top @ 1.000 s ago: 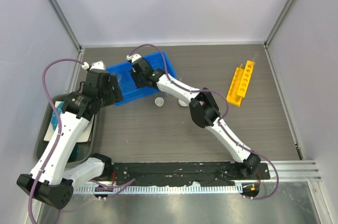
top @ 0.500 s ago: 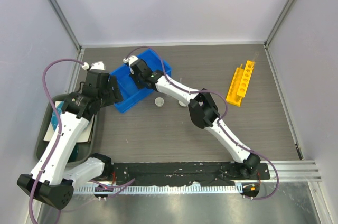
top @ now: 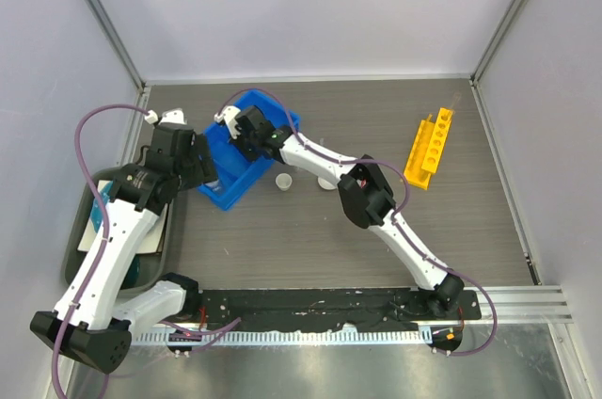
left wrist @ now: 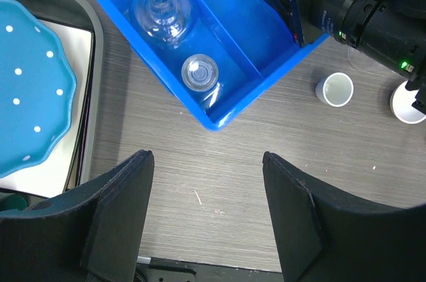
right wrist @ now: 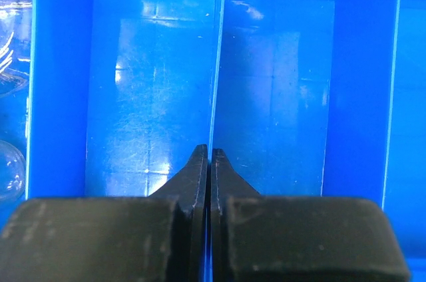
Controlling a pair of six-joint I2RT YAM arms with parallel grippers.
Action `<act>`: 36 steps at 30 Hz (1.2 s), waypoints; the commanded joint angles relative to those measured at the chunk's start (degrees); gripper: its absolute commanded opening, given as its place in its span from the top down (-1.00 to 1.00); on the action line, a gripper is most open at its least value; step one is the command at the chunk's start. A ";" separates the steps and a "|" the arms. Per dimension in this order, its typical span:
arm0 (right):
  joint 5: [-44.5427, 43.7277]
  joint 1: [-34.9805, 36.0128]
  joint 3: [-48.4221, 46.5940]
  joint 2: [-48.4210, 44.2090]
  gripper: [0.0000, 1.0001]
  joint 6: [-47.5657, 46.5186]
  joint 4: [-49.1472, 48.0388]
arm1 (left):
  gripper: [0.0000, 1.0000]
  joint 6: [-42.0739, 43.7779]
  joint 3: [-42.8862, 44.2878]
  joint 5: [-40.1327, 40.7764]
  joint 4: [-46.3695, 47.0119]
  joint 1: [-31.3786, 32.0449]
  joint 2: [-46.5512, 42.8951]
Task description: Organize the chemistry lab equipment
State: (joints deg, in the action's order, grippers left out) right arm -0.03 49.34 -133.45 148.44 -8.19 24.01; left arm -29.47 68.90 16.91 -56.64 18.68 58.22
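A blue bin with a middle divider lies askew at the back left of the table. My right gripper is shut on that divider; it also shows in the top view. The bin holds a clear glass funnel and a small clear vial in one compartment. My left gripper is open and empty above bare table, just in front of the bin's near corner. A small beaker and a white round dish stand on the table right of the bin. A yellow holed rack lies at the right.
A grey tray at the left edge holds a teal dotted plate. The right arm stretches diagonally across the middle of the table. Walls close the back and both sides.
The blue bin has swung round in my right gripper's hold, from lying crosswise to pointing towards the front left. My left gripper has barely moved.
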 commanded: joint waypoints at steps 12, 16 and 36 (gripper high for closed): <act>19.44 -2.32 6.18 -3.59 0.99 -19.93 11.58 | -0.41 1.88 4.75 -1.00 -1.19 -0.22 -0.03; 22.96 -2.41 6.45 -4.04 0.99 -25.55 15.88 | -0.40 1.79 4.84 -1.61 -1.10 -0.22 0.49; 28.15 1.19 3.81 -4.65 0.98 -41.12 35.31 | -0.40 2.14 3.78 -2.84 -1.28 -0.31 0.32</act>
State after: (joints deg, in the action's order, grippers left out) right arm 27.79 47.46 -130.93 143.76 -45.12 45.65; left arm -28.01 71.57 14.92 -58.04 18.68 59.51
